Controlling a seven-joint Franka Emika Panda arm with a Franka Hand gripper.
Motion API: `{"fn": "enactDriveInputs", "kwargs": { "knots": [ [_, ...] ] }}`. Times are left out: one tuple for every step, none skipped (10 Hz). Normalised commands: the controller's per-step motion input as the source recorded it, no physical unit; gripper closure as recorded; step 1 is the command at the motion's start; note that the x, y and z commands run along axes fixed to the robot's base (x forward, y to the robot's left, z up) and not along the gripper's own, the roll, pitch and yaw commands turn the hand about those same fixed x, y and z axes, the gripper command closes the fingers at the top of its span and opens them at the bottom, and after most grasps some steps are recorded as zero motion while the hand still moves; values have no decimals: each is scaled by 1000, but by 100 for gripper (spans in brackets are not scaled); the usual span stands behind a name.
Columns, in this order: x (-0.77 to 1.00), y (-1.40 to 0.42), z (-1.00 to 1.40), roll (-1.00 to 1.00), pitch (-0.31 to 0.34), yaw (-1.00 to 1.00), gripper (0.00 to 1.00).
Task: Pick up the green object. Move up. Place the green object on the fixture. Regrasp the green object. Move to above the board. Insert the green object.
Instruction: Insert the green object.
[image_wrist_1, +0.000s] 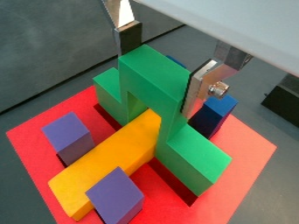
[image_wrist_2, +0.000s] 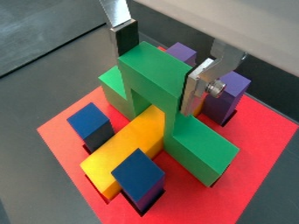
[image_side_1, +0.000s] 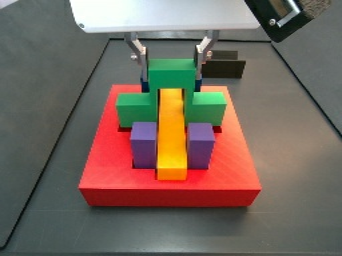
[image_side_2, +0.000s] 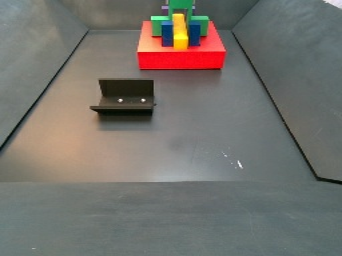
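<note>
Green object (image_wrist_1: 149, 96): bridge-shaped, seated on the red board (image_side_1: 167, 180), straddling the yellow bar (image_side_1: 171, 135) directly below the gripper (image_side_1: 170, 52). Gripper: above the board, silver fingers (image_wrist_2: 198, 86) clamped on the object's tall middle. Blue block (image_wrist_2: 91, 124) and purple block (image_wrist_1: 68, 136) flank the bar beneath the gripper. Fixture (image_side_2: 123, 97): dark bracket on the grey floor, well apart from the gripper.
</note>
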Motion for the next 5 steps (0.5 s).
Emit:
{"fn": "enactDriveInputs", "kwargs": {
  "knots": [
    [46,-43,0,0,0,-71,100],
    [17,-86,0,0,0,-3,100],
    [69,-120,0,0,0,0,100],
    [23,-54,0,0,0,0,100],
    [0,-51,-74,0,0,0,100]
  ]
}}
